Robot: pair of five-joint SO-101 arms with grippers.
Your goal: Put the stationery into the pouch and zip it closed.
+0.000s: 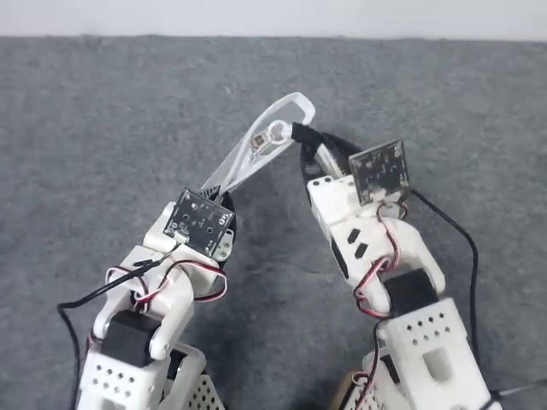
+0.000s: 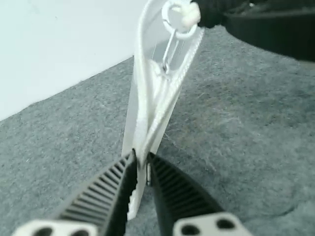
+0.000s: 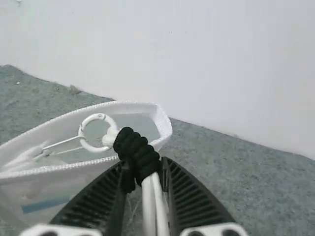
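Where the pouch [image 1: 256, 154] sits: lifted off the grey surface [image 1: 102, 128], strung between the two arms, mouth upward.
Left claw [image 2: 141, 162]: nearly closed, pinching the pouch's near end by its zip seam.
Right claw [image 3: 142, 167]: clamped on the black cord [image 3: 135, 147] knotted to the zip ring [image 3: 96, 132].
Zip: the edges lie together from the left claw's end up towards the slider, and past it the mouth gapes open to the far corner.
Contents: a pale blue shape [image 3: 42, 205] shows through the wall; whether all the stationery is inside cannot be told.
Progress: closing looks partly done.
Remaining: likely drawing the slider along the open stretch to the far corner, against the left claw's hold.
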